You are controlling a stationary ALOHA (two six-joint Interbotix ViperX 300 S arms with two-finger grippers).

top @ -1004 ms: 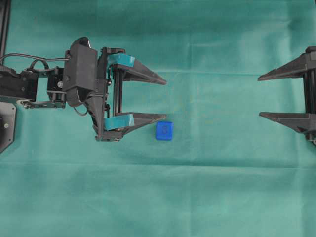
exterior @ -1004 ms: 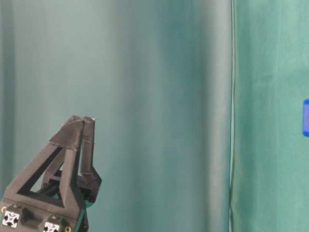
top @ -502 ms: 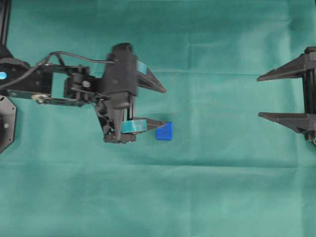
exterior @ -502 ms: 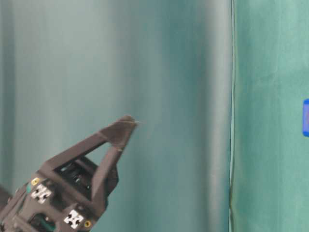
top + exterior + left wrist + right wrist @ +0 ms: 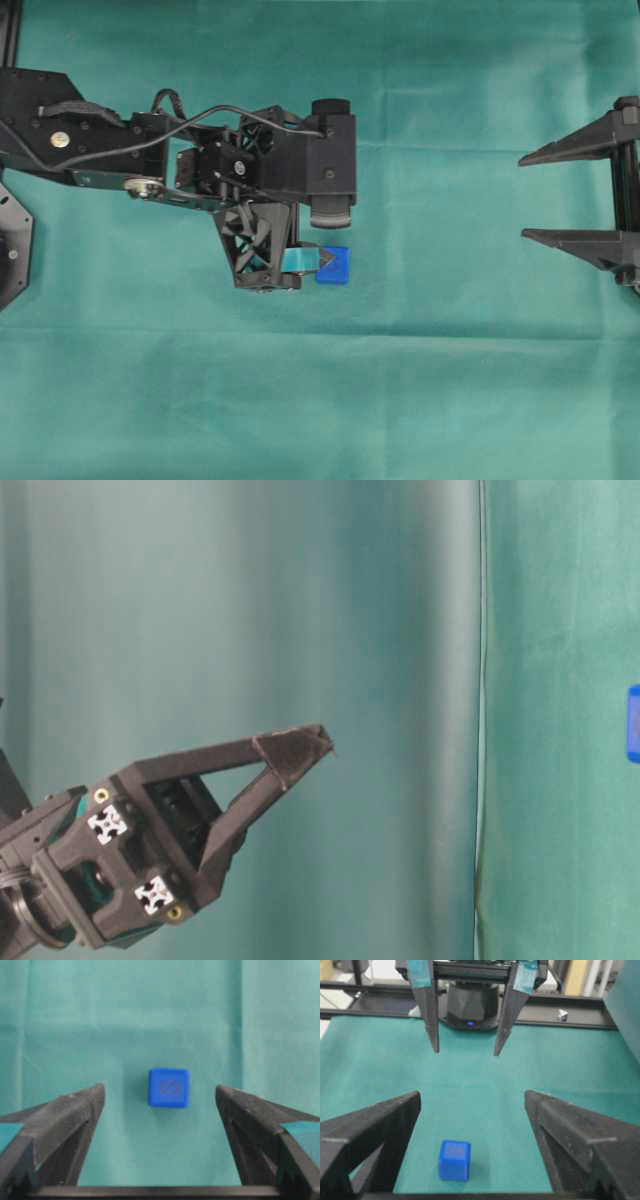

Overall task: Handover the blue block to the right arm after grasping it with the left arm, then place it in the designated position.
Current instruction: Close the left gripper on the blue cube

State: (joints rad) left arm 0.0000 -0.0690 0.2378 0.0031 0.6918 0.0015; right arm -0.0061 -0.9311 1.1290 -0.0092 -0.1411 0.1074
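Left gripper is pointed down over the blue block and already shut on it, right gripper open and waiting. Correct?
Not quite. The left gripper is open, not shut: the left wrist view shows the blue block lying free on the cloth between its spread fingers. The right gripper is open.

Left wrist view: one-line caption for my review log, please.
Open left pincer hangs above the blue block, which lies untouched on the green cloth between the two fingers.

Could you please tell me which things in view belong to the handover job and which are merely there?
Part of the job:
- blue block, resting on the cloth, not held
- left tool, open, pointing down over the block
- right tool, open, waiting apart at the right edge

Merely there:
- green cloth
- black frame rail behind the cloth
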